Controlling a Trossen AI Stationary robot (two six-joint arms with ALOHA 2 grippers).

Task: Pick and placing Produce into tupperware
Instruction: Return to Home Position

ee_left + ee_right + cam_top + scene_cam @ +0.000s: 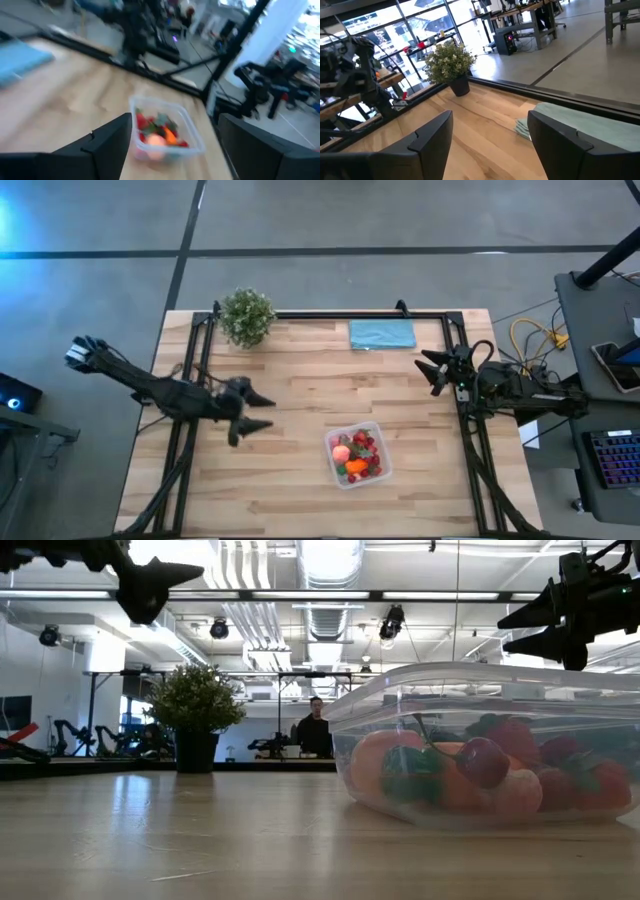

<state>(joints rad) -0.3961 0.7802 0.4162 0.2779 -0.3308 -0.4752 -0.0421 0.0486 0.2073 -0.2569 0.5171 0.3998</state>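
The clear tupperware (356,456) stands on the wooden table near its front edge, right of the middle, with the produce (357,453) lying inside: red pieces, an orange one and a pink-orange ball. The low view shows the tub (490,745) close up with the fruit (470,772) heaped on its bottom. My left gripper (262,411) hovers open above the table to the left of the tub, nothing between its fingers; its wrist view looks at the tub (165,131). My right gripper (428,374) waits open at the table's right side, raised.
A green potted plant (247,316) stands at the far left corner. A teal cloth (382,334) lies flat at the far edge, right of the middle. Black frame rails (200,370) run along the left, far and right sides. Bare wood lies between the plant and the tub.
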